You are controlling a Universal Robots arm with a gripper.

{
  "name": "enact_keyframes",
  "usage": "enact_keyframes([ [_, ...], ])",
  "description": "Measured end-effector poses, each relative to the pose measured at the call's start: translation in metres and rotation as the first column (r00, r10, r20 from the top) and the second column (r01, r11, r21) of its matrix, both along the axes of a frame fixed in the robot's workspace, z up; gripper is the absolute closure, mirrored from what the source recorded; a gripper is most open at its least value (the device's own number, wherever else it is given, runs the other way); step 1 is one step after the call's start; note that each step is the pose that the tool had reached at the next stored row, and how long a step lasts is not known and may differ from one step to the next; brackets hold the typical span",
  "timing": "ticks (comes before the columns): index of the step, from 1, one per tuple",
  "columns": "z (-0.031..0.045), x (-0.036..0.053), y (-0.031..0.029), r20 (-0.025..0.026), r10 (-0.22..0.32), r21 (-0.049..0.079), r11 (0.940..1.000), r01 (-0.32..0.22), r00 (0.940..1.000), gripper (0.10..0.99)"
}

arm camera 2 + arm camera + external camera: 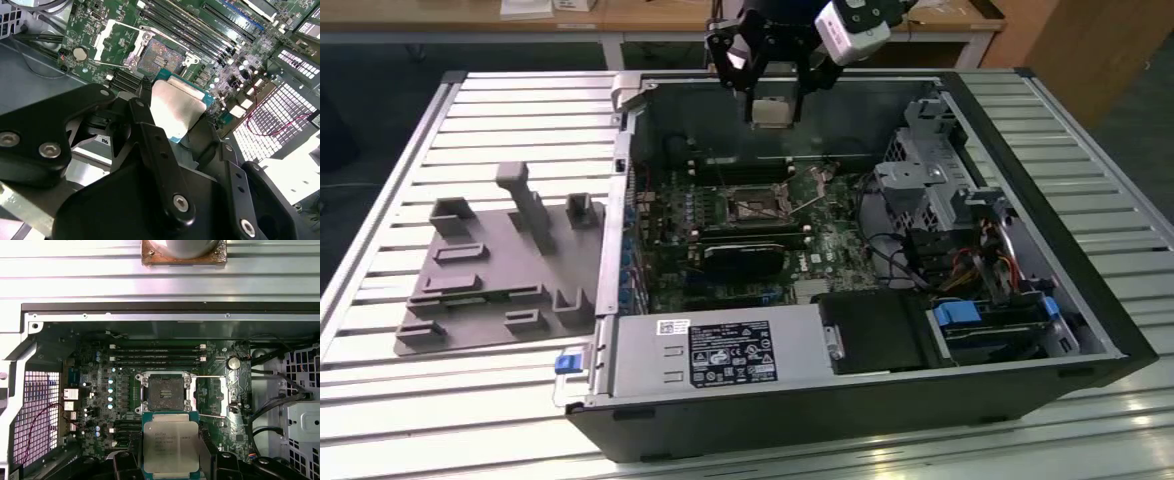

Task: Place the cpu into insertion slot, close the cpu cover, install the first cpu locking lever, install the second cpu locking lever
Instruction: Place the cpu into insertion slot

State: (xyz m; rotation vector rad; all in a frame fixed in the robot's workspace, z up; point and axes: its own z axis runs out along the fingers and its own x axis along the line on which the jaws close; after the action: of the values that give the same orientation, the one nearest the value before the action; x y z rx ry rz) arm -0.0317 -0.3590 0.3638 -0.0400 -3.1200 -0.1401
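Note:
My gripper [771,100] hangs over the back of the open computer case, shut on the cpu [771,111], a small square chip with a silver-grey top. In both wrist views the cpu [170,446] [176,107] sits between the black fingers [150,130], well above the motherboard. The insertion slot [164,392] [157,56] [750,207] lies bare and empty below. The cpu cover [213,395] [112,40], a thin silver frame, stands swung open beside the slot. Two thin locking levers [210,377] stand released along the cover's edges.
Memory slots [157,355] run beside the socket. A black cooler block [747,255] and the power supply [720,350] sit nearer the case front, and a drive cage [941,180] fills the exterior view's right. A grey fixture plate [494,270] lies on the slatted table.

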Motion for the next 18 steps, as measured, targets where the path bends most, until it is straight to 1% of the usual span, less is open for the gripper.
enact_keyframes([
  [6, -0.0007, 0.0000, 0.0000, 0.0002, 0.000, 0.000, 1.0000, 0.000, 1.0000, 0.549],
  [13, -0.0121, 0.0000, 0.0000, 0.0007, 0.000, 0.000, 1.0000, 0.000, 1.0000, 0.549],
  [14, -0.0134, 0.0000, 0.0000, 0.0016, 0.000, 0.000, 1.0000, 0.000, 1.0000, 0.549],
  [15, -0.0149, 0.0000, 0.0000, 0.0041, 0.000, 0.000, 1.0000, 0.000, 1.0000, 0.549],
  [18, -0.0185, 0.0000, 0.0000, 0.0132, 0.000, 0.000, 1.0000, 0.000, 0.9999, 0.549],
])
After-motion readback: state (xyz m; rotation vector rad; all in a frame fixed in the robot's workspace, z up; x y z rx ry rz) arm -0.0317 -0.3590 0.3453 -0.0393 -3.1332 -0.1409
